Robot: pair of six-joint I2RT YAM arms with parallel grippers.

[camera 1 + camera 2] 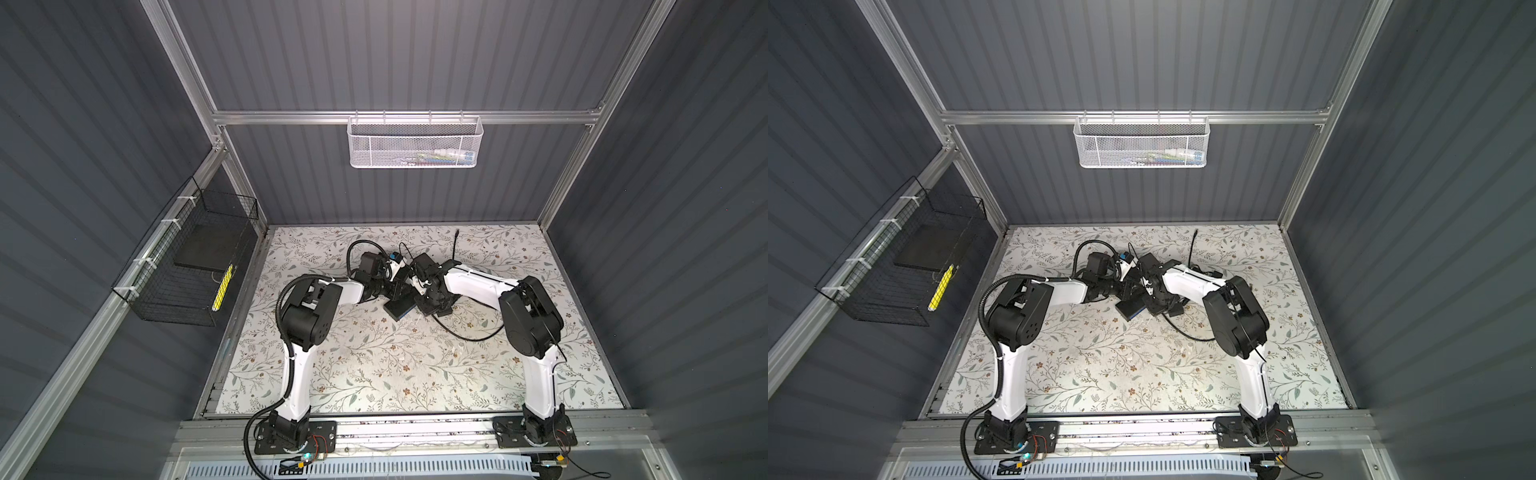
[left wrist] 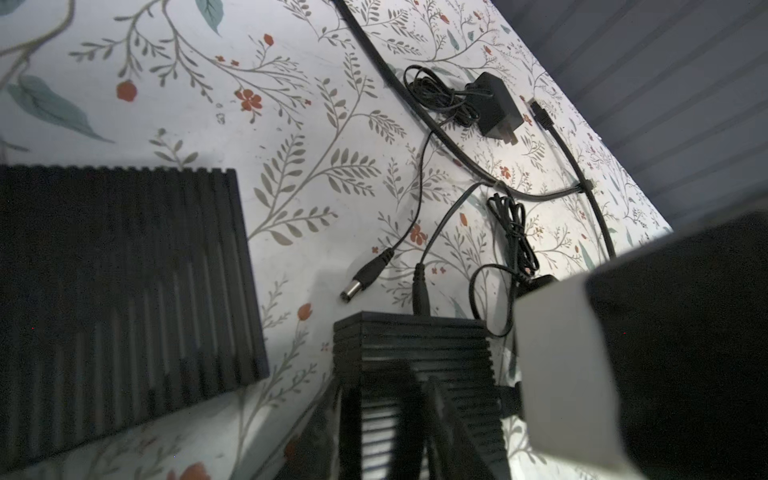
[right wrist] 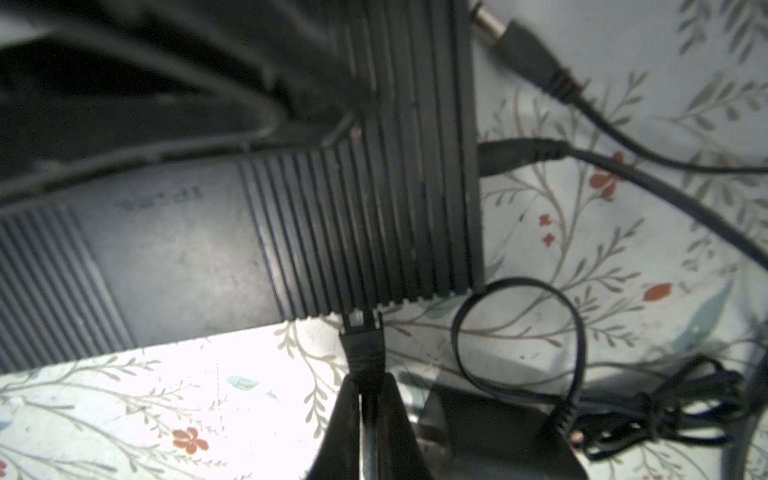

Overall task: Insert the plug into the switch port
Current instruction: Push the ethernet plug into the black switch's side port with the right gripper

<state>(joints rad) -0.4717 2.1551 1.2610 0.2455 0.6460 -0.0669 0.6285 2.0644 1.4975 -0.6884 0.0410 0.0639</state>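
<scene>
The right claw [image 3: 368, 386] is pinched tight on the rear of the Ethernet plug [image 3: 365, 353], at the rubbery ribbed boot where the flat black cable [image 3: 515, 286] leaves it. The plug's clear plastic tip sits in the mouth of the switch port [image 3: 358, 319] on the long side of the network switch [image 3: 187, 249]. It looks only partly entered, not yet latched.

The switch lies flat on the floral bench [image 3: 124, 395]. In a top view its blue long face [image 1: 402, 316] shows just beside the right claw. The left claw [image 2: 399, 386] hangs over the switch's top with its jaws part-way apart. Whether it presses down cannot be told.

To finish well, the push should probably run straight along the plug's axis, square to the port face. The grip sits on the soft boot, so a skewed shove could bend the boot instead of driving the tip home. The bench looks smooth and the switch light, so it may slide unless the left claw braces it.

The casing is matte black plastic with fine parallel ribs at each end and a smooth central panel. A barrel power plug [image 3: 519, 153] is seated in the short side. A second barrel plug [image 3: 511, 29], metal-tipped, lies loose nearby.
</scene>
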